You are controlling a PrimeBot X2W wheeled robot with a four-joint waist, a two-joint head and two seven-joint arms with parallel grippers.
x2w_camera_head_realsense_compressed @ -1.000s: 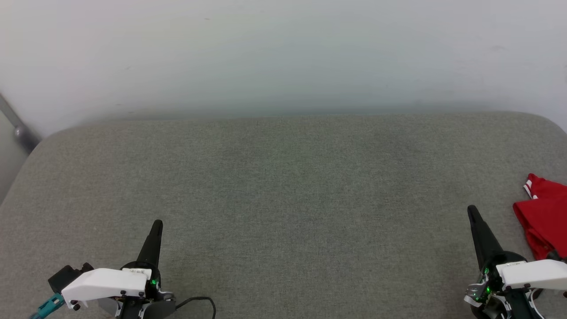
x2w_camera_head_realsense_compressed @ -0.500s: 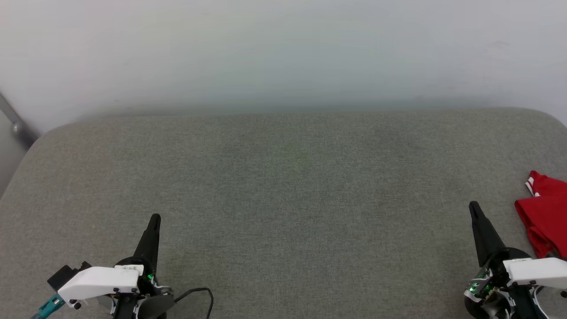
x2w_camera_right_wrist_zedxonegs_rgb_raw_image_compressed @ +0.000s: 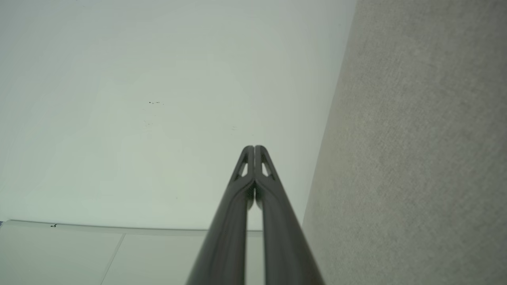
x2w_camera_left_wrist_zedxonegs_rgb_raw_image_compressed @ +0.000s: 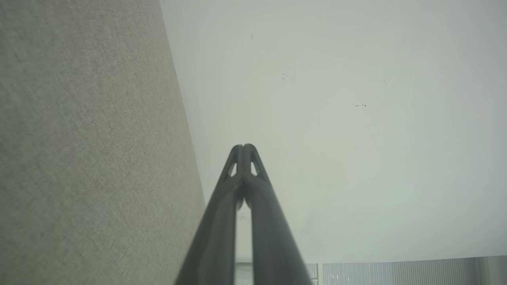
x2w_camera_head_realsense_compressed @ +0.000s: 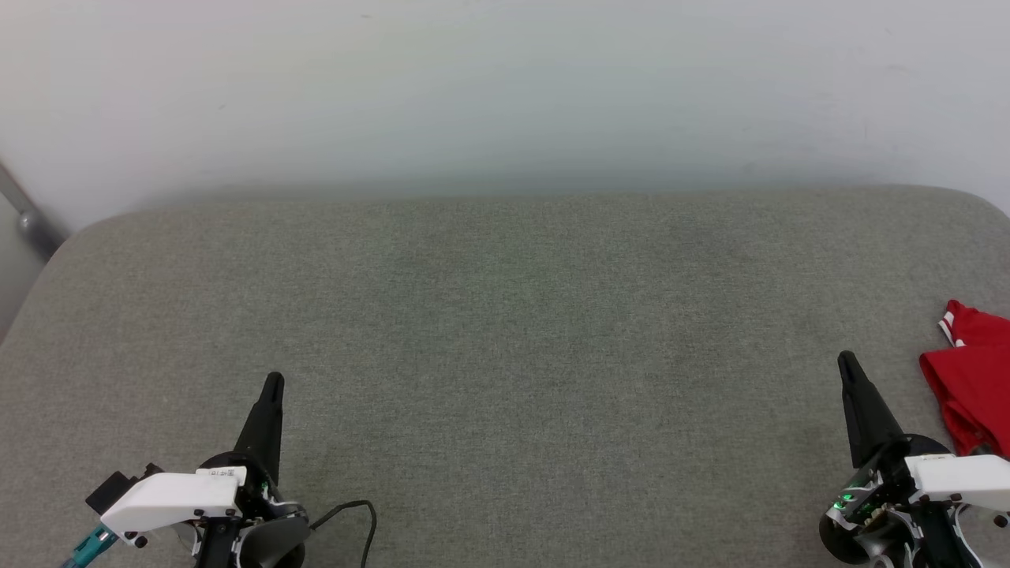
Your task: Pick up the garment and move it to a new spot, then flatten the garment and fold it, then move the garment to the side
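Both grippers turned and shifted slightly in last sec, plus a slight upward slide of whole head view, w/ far edge of grey pad (x2w_camera_head_realsense_compressed: 505,260) now higher in pic, i.e. cam tilt, not a shift of things. About same spacing as before betw. L gripper (x2w_camera_head_realsense_compressed: 273,380), R gripper (x2w_camera_head_realsense_compressed: 847,359) and garment (x2w_camera_head_realsense_compressed: 972,386). Meaning for task: no grip, no lift, no carry under way at this moment. Fingers (x2w_camera_left_wrist_zedxonegs_rgb_raw_image_compressed: 222,221) of both grippers pressed fully together on nothing, clear in both wrist views against pale wall (x2w_camera_right_wrist_zedxonegs_rgb_raw_image_compressed: 119,118). Garment down on pad at its R edge, toward near R corner; red, w/ a bit of red-white striped trim at far end; partly cut off by pic edge, so can't tell if bunched or neatly folded, and no print in sight. Relative to fingers: just beside R gripper on its outer side, about level w/ the fingertip, close but apart, no contact; well apart from L gripper, over by near L corner w/ most of pad between. Fits two stages equally: a heap at the edge waiting for pickup, or a folded piece already set aside. No call on next move from this alone.
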